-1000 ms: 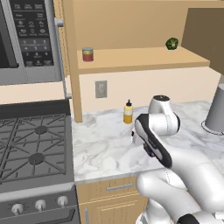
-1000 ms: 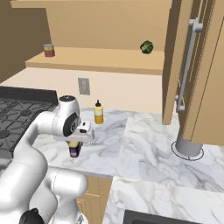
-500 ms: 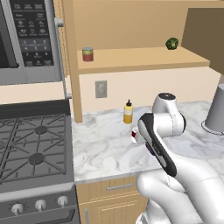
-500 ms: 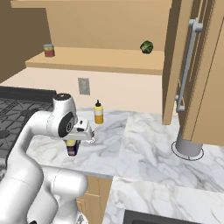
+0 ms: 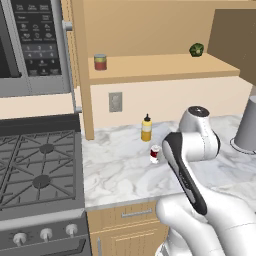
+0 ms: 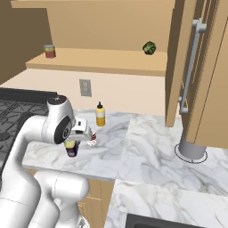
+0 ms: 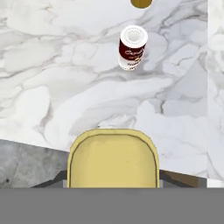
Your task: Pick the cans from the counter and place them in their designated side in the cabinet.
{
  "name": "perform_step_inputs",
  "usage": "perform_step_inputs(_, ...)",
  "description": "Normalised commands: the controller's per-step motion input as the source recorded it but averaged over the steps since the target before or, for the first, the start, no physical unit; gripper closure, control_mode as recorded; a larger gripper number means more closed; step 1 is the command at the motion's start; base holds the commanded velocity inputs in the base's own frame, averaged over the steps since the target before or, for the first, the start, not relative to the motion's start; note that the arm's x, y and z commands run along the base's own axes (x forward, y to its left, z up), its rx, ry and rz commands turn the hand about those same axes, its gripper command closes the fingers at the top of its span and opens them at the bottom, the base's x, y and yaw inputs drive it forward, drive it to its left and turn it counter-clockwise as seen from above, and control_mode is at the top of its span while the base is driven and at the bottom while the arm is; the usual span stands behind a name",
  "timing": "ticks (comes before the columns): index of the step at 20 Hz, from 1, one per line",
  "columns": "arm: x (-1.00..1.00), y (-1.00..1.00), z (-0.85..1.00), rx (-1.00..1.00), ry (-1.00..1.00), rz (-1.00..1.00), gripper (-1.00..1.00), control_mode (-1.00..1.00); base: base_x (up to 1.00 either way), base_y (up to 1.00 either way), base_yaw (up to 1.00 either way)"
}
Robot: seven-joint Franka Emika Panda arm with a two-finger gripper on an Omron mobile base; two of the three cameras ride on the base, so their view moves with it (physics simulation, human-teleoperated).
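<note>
My gripper [image 6: 71,146] is shut on the dark blue boxy tin [image 6: 71,149] and holds it just above the counter [image 6: 147,147] near its front edge. In the hand view the tin's yellow top [image 7: 113,157] sits between the jaws and hides the fingertips. The short round red-and-white can [image 7: 131,47] stands upright on the marble a little beyond the held tin. It also shows as the can [image 5: 155,154] [image 6: 92,141] beside my arm. The cabinet's shelf [image 5: 165,72] [image 6: 102,67] runs along the wall above.
A yellow squeeze bottle [image 5: 146,128] [image 6: 100,115] stands behind the can. On the shelf are a red can with a yellow-green band [image 5: 100,62] and a green lump [image 5: 196,49]. Black stove [image 5: 35,165] and microwave [image 5: 30,45] lie left, a grey cylinder [image 6: 191,149] and brown door [image 6: 196,67] right.
My arm has shifted slightly to the right in the left base view, with the blue tin still gripped. The red-and-white can has stayed put.
</note>
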Motion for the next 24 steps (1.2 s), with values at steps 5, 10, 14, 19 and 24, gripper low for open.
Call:
perform_step_inputs(5, -0.1, 0.0, 0.22, 0.0, -0.11, 0.03, 1.0, -1.0, 0.0, 0.0, 0.0)
perform_step_inputs(10, -0.09, -0.02, 0.3, 0.0, -0.11, 0.03, 1.0, -1.0, 0.0, 0.0, 0.0)
perform_step_inputs(14, -0.14, -0.02, 0.32, 0.0, -0.13, 0.03, 1.0, -1.0, 0.0, 0.0, 0.0)
perform_step_inputs(19, -0.16, -0.01, 0.34, 0.0, -0.14, 0.03, 1.0, -1.0, 0.0, 0.0, 0.0)
perform_step_inputs(24, -0.12, 0.0, 0.3, 0.0, -0.12, 0.03, 1.0, -1.0, 0.0, 0.0, 0.0)
